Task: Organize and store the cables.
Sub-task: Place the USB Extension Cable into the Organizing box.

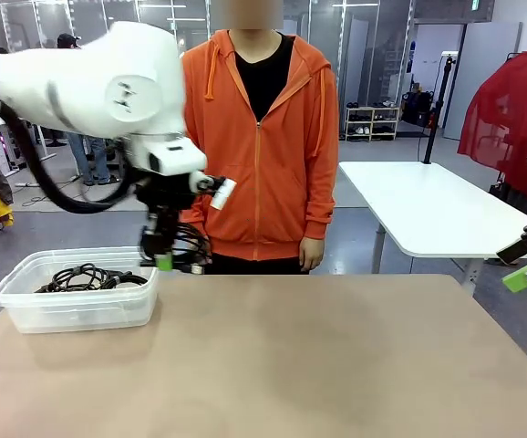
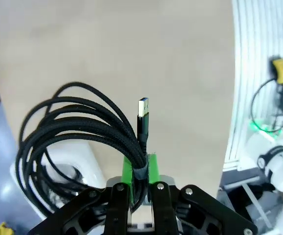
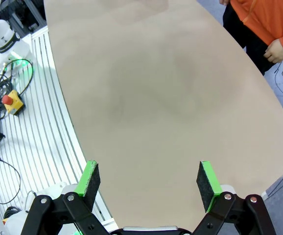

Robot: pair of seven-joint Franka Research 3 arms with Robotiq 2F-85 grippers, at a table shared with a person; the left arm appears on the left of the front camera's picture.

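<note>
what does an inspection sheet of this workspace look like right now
surface: tan table, bare apart from the bin
job's things: clear plastic bin at the left edge with black cable coils inside
clutter: nothing seen
grippers: left gripper shut on coiled black usb cable, held at the bin's far right corner; right gripper open, holding nothing
cables: held coil's usb plug sticks out sideways
surroundings: person in orange hoodie at the far side; white table behind
</note>
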